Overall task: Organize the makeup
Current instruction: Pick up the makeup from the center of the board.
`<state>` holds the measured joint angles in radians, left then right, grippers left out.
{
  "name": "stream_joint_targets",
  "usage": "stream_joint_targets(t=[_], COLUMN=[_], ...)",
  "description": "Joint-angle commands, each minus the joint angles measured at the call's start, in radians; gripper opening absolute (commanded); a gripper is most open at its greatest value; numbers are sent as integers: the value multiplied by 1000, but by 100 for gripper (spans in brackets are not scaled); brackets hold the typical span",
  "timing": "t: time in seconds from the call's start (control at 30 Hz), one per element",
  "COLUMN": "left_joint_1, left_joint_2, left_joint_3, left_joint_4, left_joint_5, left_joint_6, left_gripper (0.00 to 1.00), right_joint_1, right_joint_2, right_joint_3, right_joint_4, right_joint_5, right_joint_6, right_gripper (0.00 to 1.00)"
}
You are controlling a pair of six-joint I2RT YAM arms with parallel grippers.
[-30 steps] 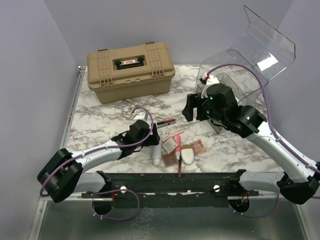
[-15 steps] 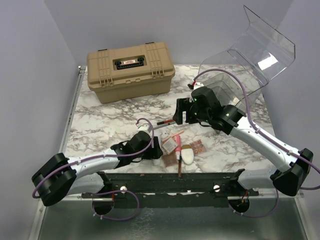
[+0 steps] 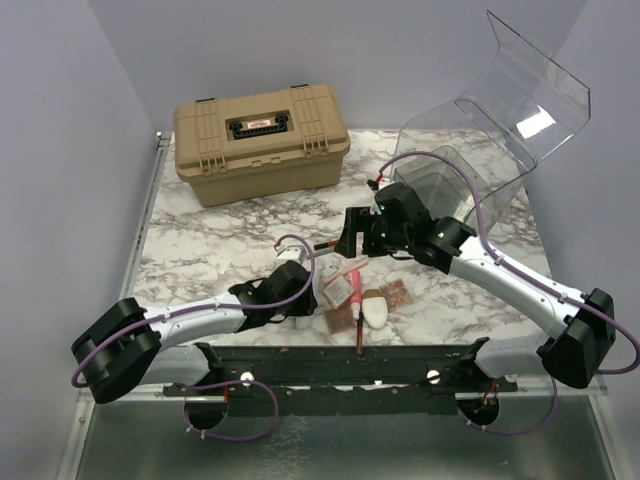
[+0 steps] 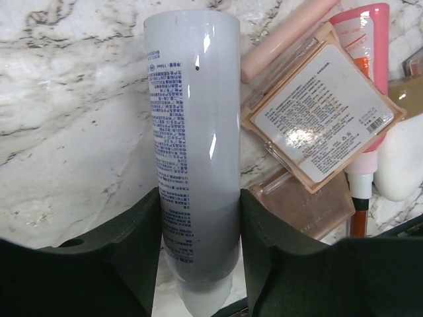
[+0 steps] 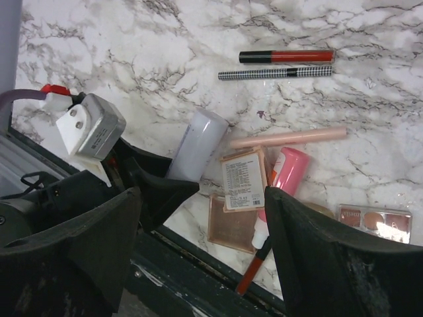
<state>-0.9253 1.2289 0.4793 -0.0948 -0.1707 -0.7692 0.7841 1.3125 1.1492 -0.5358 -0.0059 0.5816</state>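
Currently gripping the white tube (image 4: pixel 192 119) snugly in the jaws of the left gripper (image 4: pixel 198 218), lower centre of the top view, lying on the marble table (image 3: pixel 200 250) just beside a square palette (image 4: pixel 322 112) and pink tube (image 4: pixel 375 20); holding the right gripper (image 5: pixel 201 191) spread wide, empty, above them.

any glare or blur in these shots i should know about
Top external: a bright glare patch on the clear lid, the rest evenly lit. Left wrist: light streaks run down the white tube, and a glare spot washes out part of the palette label. Right wrist: the near fingers are dark and soft, while the pencils look sharp.
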Motion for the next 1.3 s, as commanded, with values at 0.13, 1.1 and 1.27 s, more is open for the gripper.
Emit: stream_joint_targets(t=[0.13,1.1,1.27], left_joint_1=[-3,-3,-3], left_joint_2=[-167,-292,-292], left_joint_3=[-12,15,19], left_joint_4=[-22,485,499], left_joint_5=[-98,155,162], left_joint_6=[75,24,21], left_gripper=[29,29,29], right_joint_1=[4,4,4], right_joint_2=[27,-92,-117], right_joint_3=[-62,-294,-320], right_joint_4=[117,525,565], right_joint_5=[-60,-129,-118], right_joint_6=[103,274,285], right_gripper=[83,79,70])
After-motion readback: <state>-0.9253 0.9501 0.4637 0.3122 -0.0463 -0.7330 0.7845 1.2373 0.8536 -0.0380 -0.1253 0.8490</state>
